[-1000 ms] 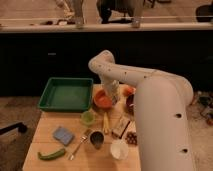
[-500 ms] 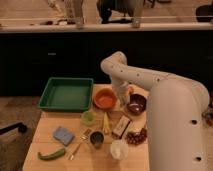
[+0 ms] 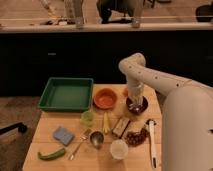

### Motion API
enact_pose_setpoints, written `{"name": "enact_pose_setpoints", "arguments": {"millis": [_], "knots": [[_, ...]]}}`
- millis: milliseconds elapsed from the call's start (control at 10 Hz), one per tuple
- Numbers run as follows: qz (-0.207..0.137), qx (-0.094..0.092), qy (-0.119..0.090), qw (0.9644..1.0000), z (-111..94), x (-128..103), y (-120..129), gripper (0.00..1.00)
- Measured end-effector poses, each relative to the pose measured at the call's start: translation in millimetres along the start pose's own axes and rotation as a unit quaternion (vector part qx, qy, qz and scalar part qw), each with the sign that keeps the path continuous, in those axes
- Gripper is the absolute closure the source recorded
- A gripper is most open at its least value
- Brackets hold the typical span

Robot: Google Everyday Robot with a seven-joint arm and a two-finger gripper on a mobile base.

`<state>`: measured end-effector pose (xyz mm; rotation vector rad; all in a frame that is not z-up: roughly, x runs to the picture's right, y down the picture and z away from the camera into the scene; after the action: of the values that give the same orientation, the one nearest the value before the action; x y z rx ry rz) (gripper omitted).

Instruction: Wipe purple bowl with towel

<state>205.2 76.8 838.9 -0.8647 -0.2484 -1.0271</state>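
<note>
Camera view | gripper (image 3: 136,104) points down into the purple bowl (image 3: 142,107) — fingers clenched, whether on anything cannot be made out | orange bowl (image 3: 105,98) just left of the fingers | green tray (image 3: 66,93) further left | blue sponge (image 3: 63,135) well left and nearer the camera — on the wooden table (image 3: 50,144)

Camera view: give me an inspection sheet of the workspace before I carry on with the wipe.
Surface: wooden table, crowded.
Job's things: purple bowl at back right, beside the orange bowl; pale towel in it, under the arm.
Clutter: green tray, blue sponge, green pepper, spoon, small cups, snack items.
Grippers: pincer down in the purple bowl, shut on the towel.
Cables: nothing seen.
Surroundings: dark counter behind.
</note>
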Motion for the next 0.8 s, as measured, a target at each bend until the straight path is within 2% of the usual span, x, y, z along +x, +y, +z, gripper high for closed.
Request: {"name": "enact_pose_setpoints", "arguments": {"millis": [200, 400, 800], "knots": [[0.008, 0.004, -0.007, 0.9999, 5, 9, 5, 1.00], [0.004, -0.003, -0.014, 0.9999, 18, 21, 8, 1.00], [-0.041, -0.021, -0.035, 0.9983, 44, 22, -27, 1.00]]}}
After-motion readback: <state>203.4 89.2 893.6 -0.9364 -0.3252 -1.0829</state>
